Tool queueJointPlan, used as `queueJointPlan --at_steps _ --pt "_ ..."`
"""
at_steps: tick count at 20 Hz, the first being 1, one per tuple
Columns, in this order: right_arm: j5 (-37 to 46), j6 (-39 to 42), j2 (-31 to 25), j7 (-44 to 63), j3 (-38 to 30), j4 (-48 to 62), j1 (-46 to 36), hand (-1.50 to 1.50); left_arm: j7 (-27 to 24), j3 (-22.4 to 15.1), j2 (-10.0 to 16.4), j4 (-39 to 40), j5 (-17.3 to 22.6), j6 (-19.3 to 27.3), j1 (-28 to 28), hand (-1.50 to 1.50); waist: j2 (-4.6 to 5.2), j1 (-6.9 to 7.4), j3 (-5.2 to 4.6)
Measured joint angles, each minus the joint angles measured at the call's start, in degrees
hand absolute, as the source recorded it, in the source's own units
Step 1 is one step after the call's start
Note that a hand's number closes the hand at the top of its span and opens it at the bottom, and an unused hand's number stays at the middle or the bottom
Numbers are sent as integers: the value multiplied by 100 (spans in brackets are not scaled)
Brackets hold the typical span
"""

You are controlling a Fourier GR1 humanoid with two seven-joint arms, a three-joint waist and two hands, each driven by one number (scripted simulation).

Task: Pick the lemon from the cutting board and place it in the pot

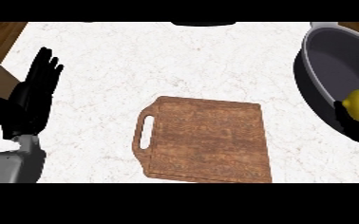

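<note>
Lemon (354,102) at the view's right edge, just over the near rim of the pot (324,71), well apart from the cutting board (203,140); my right hand (344,116) curls round it. Risk: released this close to the rim, it may roll out onto the worktop (140,57). My left hand (35,88) rests open at left.
</note>
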Motion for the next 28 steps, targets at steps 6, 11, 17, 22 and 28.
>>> queueJointPlan --at_steps 6,11,17,22,28 --pt "-511 -131 -250 -609 -692 1203 -298 150 123 -38 -105 -75 -145 52 -145 0 21 83 4" --pt "395 -742 -748 -1321 -761 2169 -410 150 180 -28 -114 -170 -101 -20 -140 0 58 183 6" --pt "1432 -1792 -1085 -2055 -632 3905 -869 150 128 -53 -188 22 -203 7 -309 0 67 208 8" --pt "1578 -2361 -1271 -2785 -674 5693 -1471 150 156 -18 -183 6 -231 -55 -294 0 59 210 10" --pt "1212 -2196 -1368 -3262 -937 7414 -2057 -150 161 -97 -313 -48 -305 -3 -310 0 75 255 16"
